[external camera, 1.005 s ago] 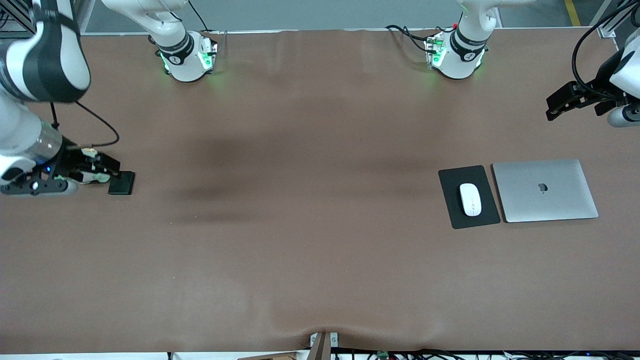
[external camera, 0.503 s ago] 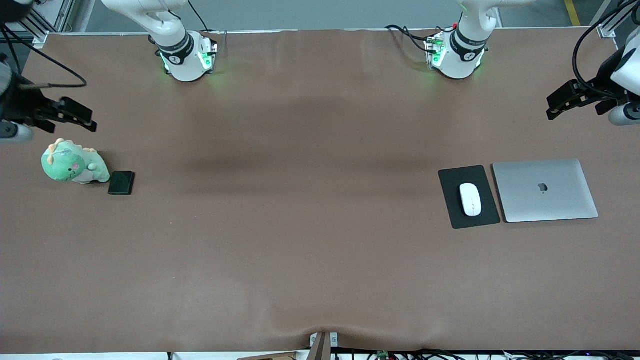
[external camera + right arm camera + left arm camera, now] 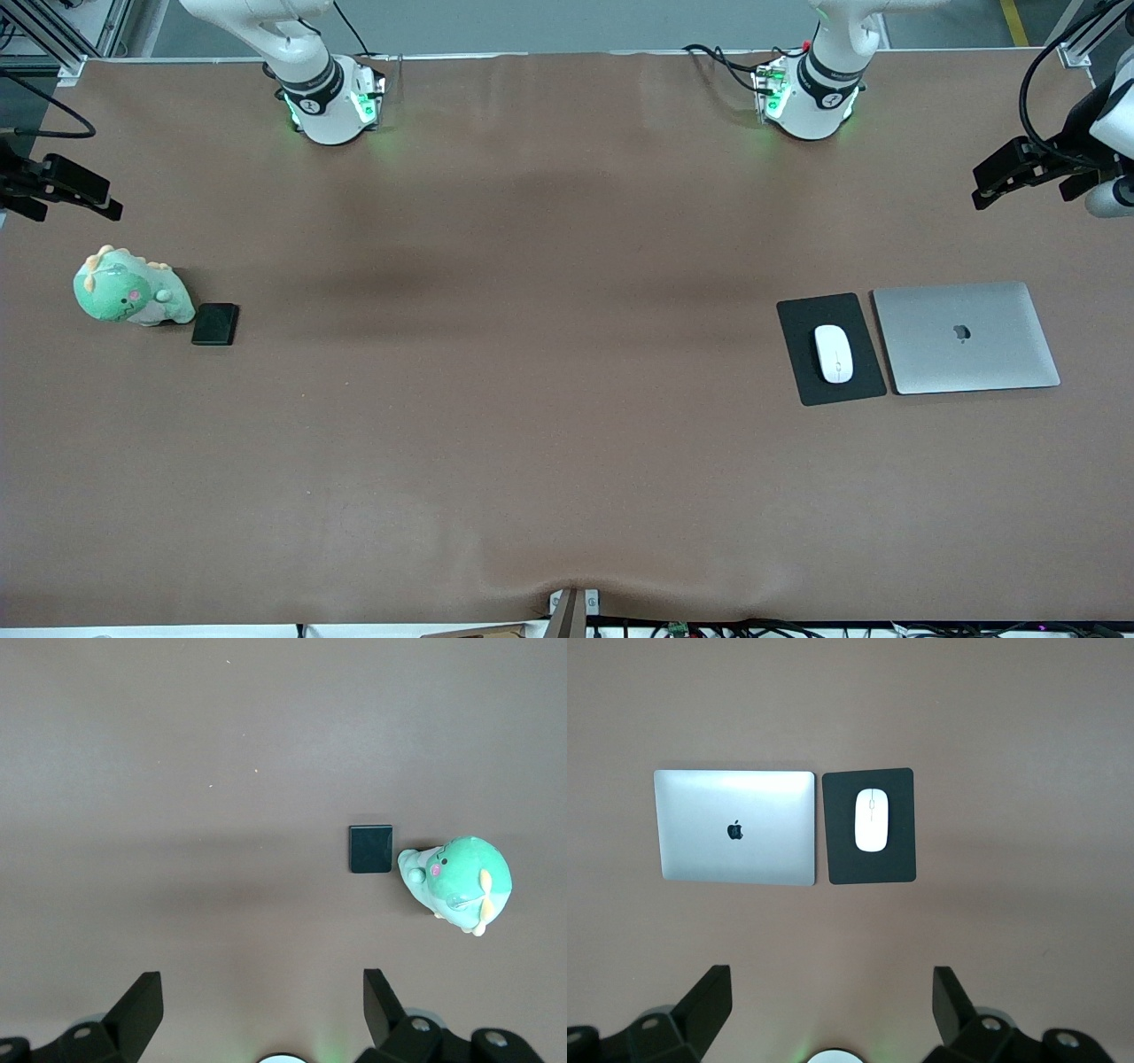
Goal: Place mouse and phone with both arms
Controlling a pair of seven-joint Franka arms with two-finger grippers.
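The white mouse (image 3: 834, 354) lies on a black mouse pad (image 3: 830, 348) toward the left arm's end of the table; it also shows in the left wrist view (image 3: 871, 819). The black phone (image 3: 215, 323) lies flat beside a green plush toy (image 3: 131, 297) toward the right arm's end; it also shows in the right wrist view (image 3: 370, 849). My left gripper (image 3: 997, 182) is open and empty, high over the table's end. My right gripper (image 3: 75, 189) is open and empty, raised over the table's other end, above the plush toy.
A closed silver laptop (image 3: 966, 337) lies beside the mouse pad, toward the left arm's end; it shows in the left wrist view (image 3: 735, 827). The plush toy shows in the right wrist view (image 3: 461, 881). The brown table (image 3: 532, 399) is bare in the middle.
My right gripper has let go beside the phone and plush toy, risen and drawn back toward the table's end. The left gripper has barely moved.
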